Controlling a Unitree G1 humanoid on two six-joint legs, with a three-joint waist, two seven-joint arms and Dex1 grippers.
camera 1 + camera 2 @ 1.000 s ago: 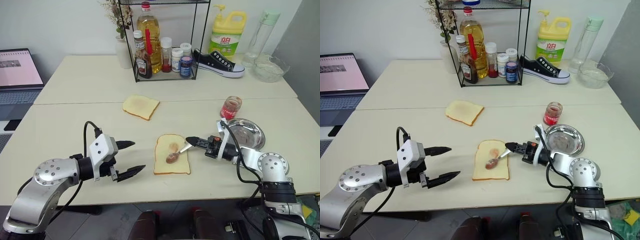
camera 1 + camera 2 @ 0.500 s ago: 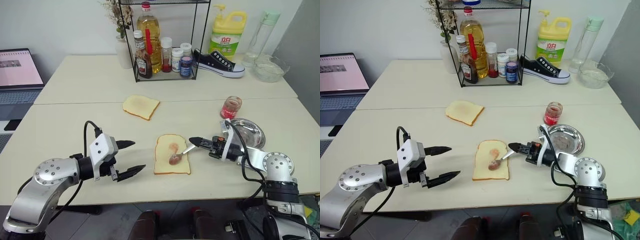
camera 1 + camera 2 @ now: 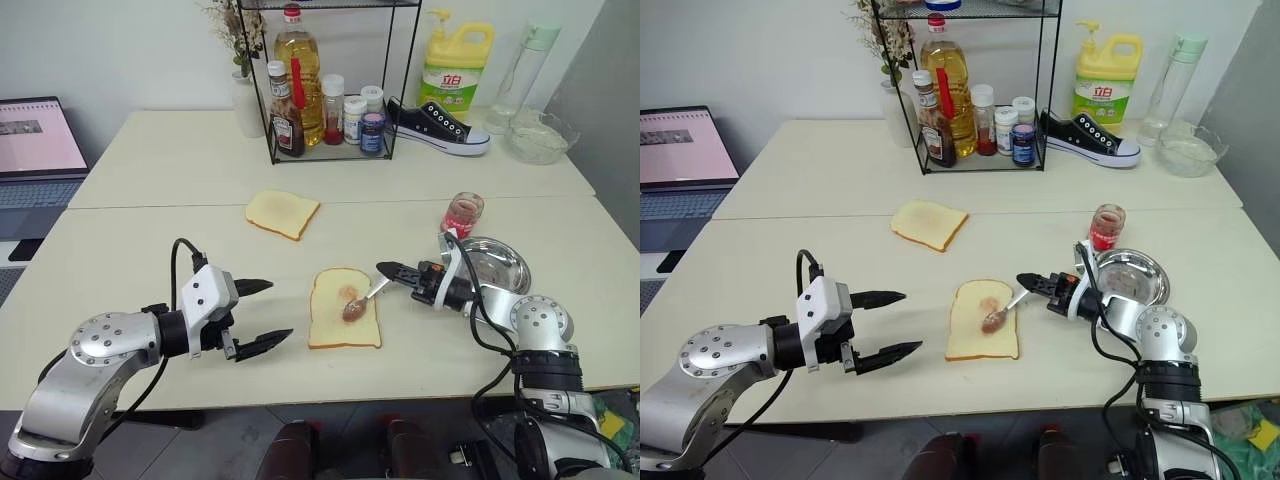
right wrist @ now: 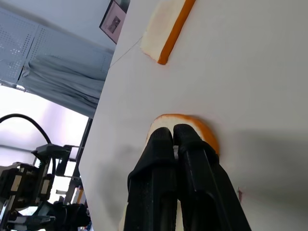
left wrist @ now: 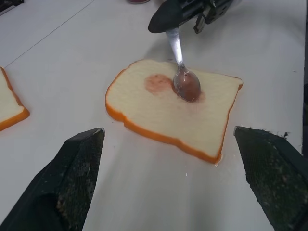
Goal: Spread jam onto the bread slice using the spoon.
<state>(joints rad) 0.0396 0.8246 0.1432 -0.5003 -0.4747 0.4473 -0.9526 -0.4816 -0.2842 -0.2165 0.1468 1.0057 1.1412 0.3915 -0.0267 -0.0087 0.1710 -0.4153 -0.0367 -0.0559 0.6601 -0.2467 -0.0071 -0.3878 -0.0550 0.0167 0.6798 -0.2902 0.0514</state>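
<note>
jam [image 5: 158,83] pink smear on pale bread slice [image 5: 163,115]

The table [image 3: 150,250] bears two bread slices [image 3: 344,322] (one nearer), a steel dish [image 3: 492,265].

The bread slice [image 3: 344,307], pale cream with a thin tan crust, lies flat on the table, near the round steel dish [image 3: 497,266] on its right. A pink jam [image 5: 157,83] smear marks its upper middle. The silver spoon [image 5: 184,82] is held bowl-down on the slice beside the smear, handle slanting up toward the dish.
</note>
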